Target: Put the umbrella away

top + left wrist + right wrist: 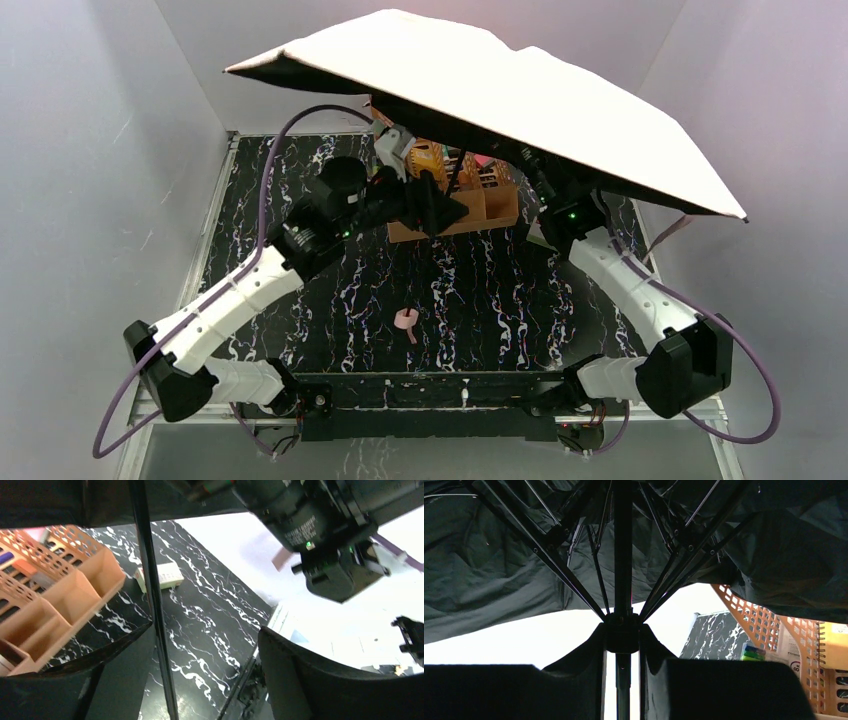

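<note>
The umbrella [520,100] is open, its pale canopy spread over the back of the table and its black underside and thin ribs [559,565] filling the right wrist view. My right gripper [622,630] is shut on the umbrella's black runner, around the shaft; the canopy hides it in the top view. My left gripper [437,208] reaches under the canopy and stands open. The thin black shaft [152,595] runs just beside its left finger [55,690], ungripped. The pink handle with its strap [405,320] hangs over the table.
An orange desk organiser [470,205] holding stationery stands under the canopy, close behind my left gripper, and shows as orange compartments [55,595]. A small white box [160,575] lies on the marble tabletop [480,290]. White walls enclose the table on both sides.
</note>
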`<state>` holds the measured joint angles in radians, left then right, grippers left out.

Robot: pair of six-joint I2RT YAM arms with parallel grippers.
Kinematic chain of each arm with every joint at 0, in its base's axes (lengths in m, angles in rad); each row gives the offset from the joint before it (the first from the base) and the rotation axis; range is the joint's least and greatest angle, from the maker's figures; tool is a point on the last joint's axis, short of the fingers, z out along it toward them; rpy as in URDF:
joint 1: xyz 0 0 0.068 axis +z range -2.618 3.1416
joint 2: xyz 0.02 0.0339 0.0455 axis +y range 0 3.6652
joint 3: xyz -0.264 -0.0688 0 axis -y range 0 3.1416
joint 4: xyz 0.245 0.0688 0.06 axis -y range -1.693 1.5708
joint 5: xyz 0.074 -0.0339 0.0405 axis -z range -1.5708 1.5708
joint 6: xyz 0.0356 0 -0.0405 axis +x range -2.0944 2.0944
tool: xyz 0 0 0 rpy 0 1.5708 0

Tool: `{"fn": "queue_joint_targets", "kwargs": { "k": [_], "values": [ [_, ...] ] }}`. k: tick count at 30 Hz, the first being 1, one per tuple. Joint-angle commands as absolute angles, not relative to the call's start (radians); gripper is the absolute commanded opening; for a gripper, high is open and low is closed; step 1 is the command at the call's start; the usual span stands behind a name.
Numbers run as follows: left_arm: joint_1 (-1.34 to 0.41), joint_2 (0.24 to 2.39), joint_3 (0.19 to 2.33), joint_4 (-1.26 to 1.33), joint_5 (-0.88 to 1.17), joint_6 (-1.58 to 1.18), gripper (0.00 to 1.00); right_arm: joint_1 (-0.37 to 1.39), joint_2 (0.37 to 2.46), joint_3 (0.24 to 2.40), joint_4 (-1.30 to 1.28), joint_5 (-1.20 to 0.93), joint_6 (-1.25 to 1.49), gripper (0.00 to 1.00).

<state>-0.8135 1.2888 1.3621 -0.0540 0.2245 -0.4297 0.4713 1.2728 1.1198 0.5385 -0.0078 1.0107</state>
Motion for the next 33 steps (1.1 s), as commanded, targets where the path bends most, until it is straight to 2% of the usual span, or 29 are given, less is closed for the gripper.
{"fn": "queue_joint_targets", "kwargs": {
  "k": [1,10,16,19,20,24,27,33],
  "values": [
    [-0.817,1.217,1.260,-0.058,0.288,-0.494,0.75,0.462,1.277,1.182,0.644,0.062,1.054,0.00],
    [-0.828,1.121,1.077,-0.102,0.289,-0.564,0.75,0.446,1.304,1.199,0.670,0.084,1.057,0.00],
    [-0.828,1.025,1.008,-0.205,0.239,-0.556,0.64,0.440,1.310,1.204,0.672,0.078,1.058,0.00],
    [-0.828,1.002,0.990,-0.234,0.239,-0.556,0.52,0.437,1.311,1.205,0.670,0.077,1.061,0.00],
    [-0.828,0.999,0.984,-0.235,0.243,-0.559,0.44,0.437,1.311,1.206,0.668,0.077,1.064,0.00],
    [-0.829,1.025,0.973,-0.207,0.262,-0.569,0.01,0.434,1.311,1.218,0.641,0.073,1.068,0.00],
    [-0.829,1.041,0.987,-0.158,0.237,-0.563,0.00,0.433,1.288,1.251,0.497,0.066,1.015,0.00],
    [-0.829,1.077,1.108,0.035,0.082,-0.510,0.00,0.501,1.196,1.155,0.286,-0.065,0.919,0.00]
  ]
}}
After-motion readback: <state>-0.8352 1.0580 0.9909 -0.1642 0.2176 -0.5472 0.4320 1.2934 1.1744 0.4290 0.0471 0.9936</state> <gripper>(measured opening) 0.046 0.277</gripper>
